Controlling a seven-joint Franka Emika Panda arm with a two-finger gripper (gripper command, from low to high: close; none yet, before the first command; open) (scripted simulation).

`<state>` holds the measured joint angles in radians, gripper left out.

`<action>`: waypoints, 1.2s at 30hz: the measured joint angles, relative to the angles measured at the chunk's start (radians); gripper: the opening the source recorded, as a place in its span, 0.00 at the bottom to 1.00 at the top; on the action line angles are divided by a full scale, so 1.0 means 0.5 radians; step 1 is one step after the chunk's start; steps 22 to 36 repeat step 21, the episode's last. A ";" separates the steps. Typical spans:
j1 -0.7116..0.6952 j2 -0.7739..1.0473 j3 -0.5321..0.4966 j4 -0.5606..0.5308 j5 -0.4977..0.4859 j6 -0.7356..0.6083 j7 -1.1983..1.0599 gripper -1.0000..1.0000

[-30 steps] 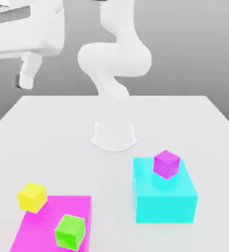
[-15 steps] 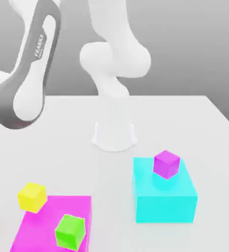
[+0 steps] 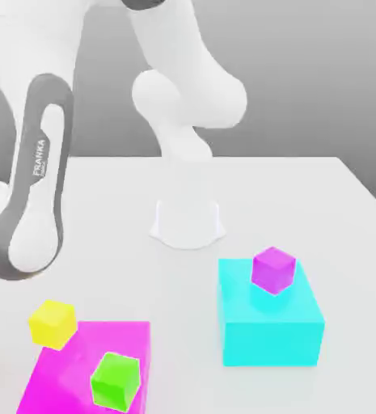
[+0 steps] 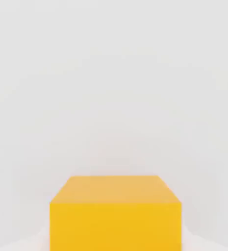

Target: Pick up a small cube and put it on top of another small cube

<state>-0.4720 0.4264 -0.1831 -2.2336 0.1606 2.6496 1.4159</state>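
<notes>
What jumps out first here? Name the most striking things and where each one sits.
A purple cube sits on top of a big cyan block at the exterior view's right. At its lower left, a green cube rests on a flat magenta block, with a yellow cube at that block's corner. The hand view shows an orange cube close up.

The word "FRANKA" runs along the arm's grey link (image 3: 40, 158).
</notes>
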 joint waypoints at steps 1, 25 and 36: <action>0.017 -0.072 -0.005 -0.031 -0.025 -0.038 0.003 0.00; 0.246 -0.730 0.131 -0.644 -0.287 -0.064 -0.168 1.00; 0.246 -0.730 0.131 -0.644 -0.287 -0.064 -0.168 1.00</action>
